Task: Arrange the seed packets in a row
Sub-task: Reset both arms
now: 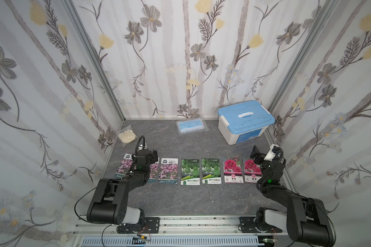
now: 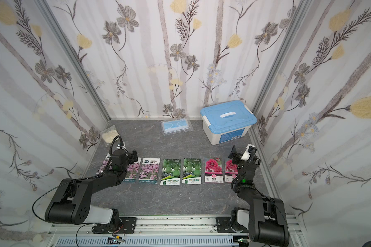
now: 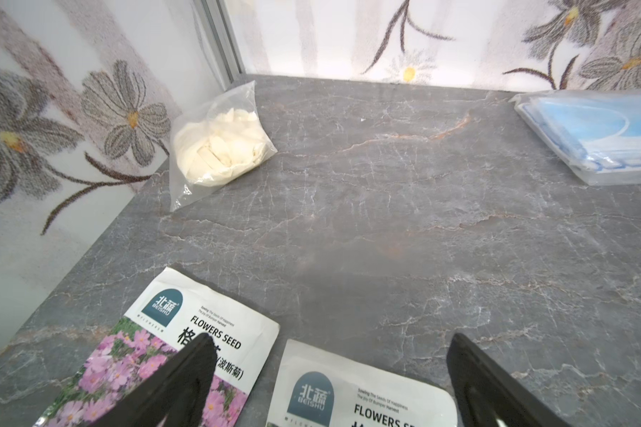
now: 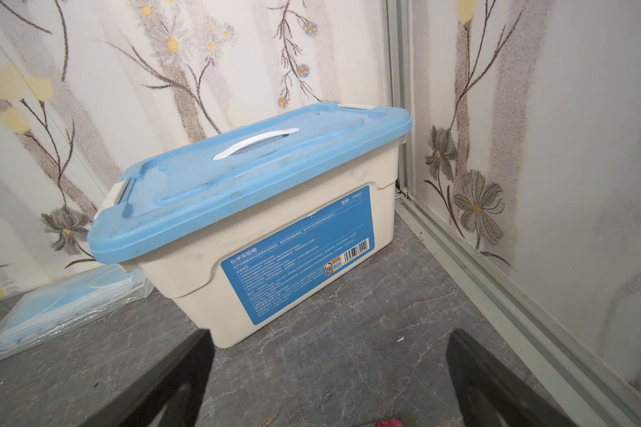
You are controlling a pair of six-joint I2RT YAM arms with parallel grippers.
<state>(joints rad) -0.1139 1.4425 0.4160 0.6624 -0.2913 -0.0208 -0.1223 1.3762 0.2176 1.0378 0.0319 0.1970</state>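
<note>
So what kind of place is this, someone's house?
Probably a staged robot test booth, not a home: floral wallpaper panels in aluminium framing, two arms bolted to a front rail, seed packets on a marble-look tabletop.

Floral-papered walls (image 1: 180, 53) enclose a dark grey marbled tabletop (image 1: 191, 198) at nine, twelve and three o'clock; aluminium posts (image 1: 95, 59) stand at eleven and one, an aluminium rail (image 1: 201, 222) at six.
</note>
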